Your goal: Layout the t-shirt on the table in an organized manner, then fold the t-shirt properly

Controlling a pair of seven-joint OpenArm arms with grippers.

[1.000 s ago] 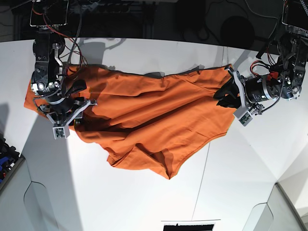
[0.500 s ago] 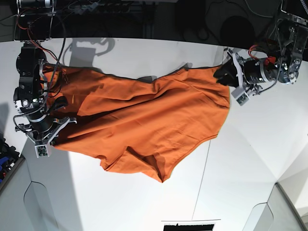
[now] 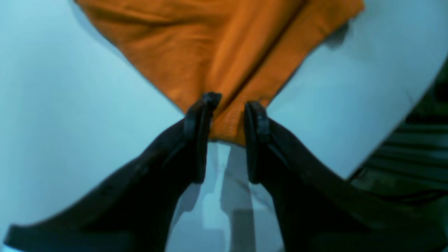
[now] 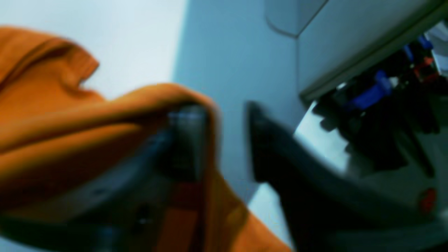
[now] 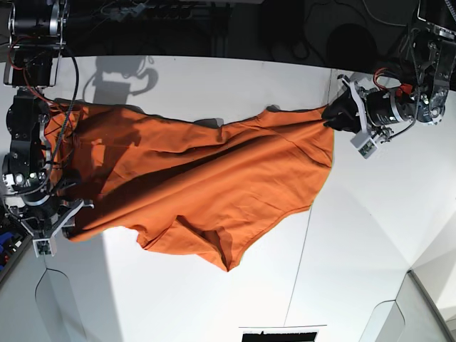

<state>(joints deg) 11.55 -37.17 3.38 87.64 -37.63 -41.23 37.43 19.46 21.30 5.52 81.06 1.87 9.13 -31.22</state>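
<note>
White table (image 5: 214, 299) carries the orange t-shirt (image 5: 206, 178), stretched across it, rumpled, between both arms. Left gripper (image 3: 227, 105) — clamped on a shirt corner near the far edge. Right gripper (image 4: 227, 140) — jaws parted, cloth draped over one finger only.

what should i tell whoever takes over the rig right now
Left hand: closed on a corner of the t-shirt, cloth pinched between its fingers.
Right hand: fingers apart; cloth drapes over one finger, not pinched.
T-shirt: stretched across the table between the two arms, wrinkled, lower edge bunched to a point toward the near side.
Done: shirt partly spread.
Left: flatten it, square it up, then fold. No fold made yet.
</note>
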